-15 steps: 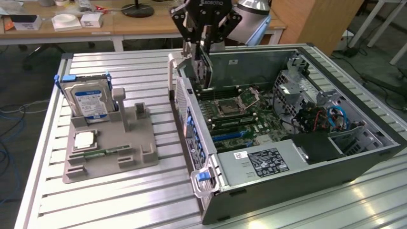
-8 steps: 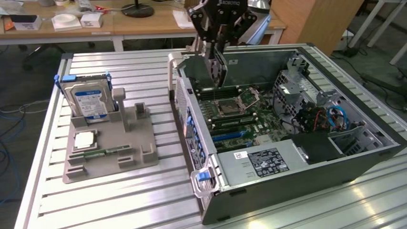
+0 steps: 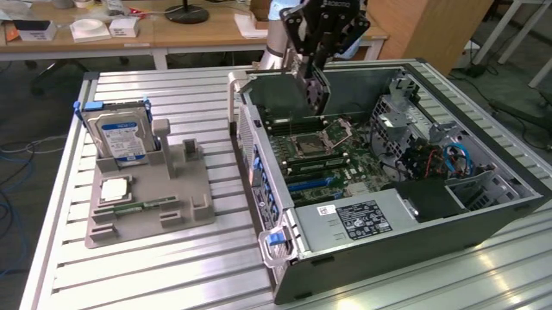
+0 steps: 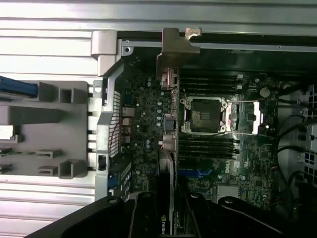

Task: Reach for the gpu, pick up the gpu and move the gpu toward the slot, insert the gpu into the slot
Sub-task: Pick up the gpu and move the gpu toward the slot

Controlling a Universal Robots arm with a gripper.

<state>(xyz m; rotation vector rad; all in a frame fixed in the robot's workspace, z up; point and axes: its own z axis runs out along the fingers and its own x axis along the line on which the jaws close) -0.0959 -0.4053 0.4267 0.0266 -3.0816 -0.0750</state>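
My gripper (image 3: 316, 63) is shut on the gpu (image 3: 314, 93), a thin dark card that hangs on edge above the back part of the open computer case (image 3: 414, 239). In the wrist view the gpu (image 4: 167, 163) runs edge-on from my gripper (image 4: 168, 218) to its silver bracket (image 4: 174, 44) near the case's rim. It sits over the green motherboard (image 4: 143, 114), beside the CPU socket (image 4: 204, 115). The long slot strips (image 3: 312, 183) lie lower on the board, toward the case's front, and a blue slot strip (image 4: 198, 173) shows beside the card. The card is above the board, not seated.
On the exterior view's left, a grey fixture (image 3: 147, 200) holds a blue-labelled hard drive (image 3: 121, 132) and a small silver CPU chip (image 3: 116, 188). Case walls, a drive cage (image 3: 405, 123) and cables (image 3: 448, 158) ring the motherboard. A grey handle (image 3: 278, 242) juts from the case.
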